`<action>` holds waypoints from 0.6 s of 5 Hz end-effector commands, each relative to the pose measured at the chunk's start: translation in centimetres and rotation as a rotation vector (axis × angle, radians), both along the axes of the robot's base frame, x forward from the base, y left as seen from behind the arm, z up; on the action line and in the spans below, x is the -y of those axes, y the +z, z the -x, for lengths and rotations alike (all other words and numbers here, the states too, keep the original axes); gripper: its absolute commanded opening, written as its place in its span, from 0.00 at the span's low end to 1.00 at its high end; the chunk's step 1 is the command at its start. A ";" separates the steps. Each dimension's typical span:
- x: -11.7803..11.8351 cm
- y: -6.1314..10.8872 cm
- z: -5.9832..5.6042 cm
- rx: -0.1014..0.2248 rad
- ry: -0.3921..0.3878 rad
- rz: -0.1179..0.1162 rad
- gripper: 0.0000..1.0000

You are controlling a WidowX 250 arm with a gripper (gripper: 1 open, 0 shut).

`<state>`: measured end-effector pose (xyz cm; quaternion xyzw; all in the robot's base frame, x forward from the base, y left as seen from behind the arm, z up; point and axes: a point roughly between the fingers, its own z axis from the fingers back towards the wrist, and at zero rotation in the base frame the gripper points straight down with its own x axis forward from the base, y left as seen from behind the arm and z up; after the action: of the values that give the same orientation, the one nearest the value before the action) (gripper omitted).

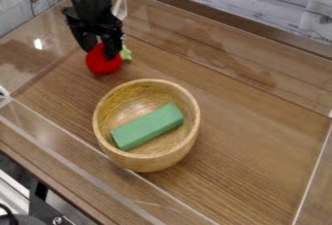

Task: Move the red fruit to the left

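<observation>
Camera view, near to far: near the middle of the wooden table, a round light-wood bowl holding a flat green rectangular block, slanted across the bowl's floor. Just beyond the bowl's far-left rim, toward the table's far-left corner, the small round red fruit with a pale green leafy cap, resting on the wood, close to the bowl but apart from it. Directly above the fruit, the black gripper, pointing straight down, fingers spread on either side of the fruit's top, apparently released rather than clamped. Fruit directly below the fingers, so any regrasp a straight drop, any retreat a straight lift. Placement judged essentially done.
</observation>
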<state>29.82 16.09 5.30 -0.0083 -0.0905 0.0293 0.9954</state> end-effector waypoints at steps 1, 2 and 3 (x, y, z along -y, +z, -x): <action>-1.0 1.8 -1.5 0.051 -0.053 -0.010 1.00; -1.5 1.2 -1.3 0.053 -0.011 -0.002 1.00; -1.9 0.6 -1.1 0.055 0.030 0.008 1.00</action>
<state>30.60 17.37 4.84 -0.0215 -0.1021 0.0405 0.9937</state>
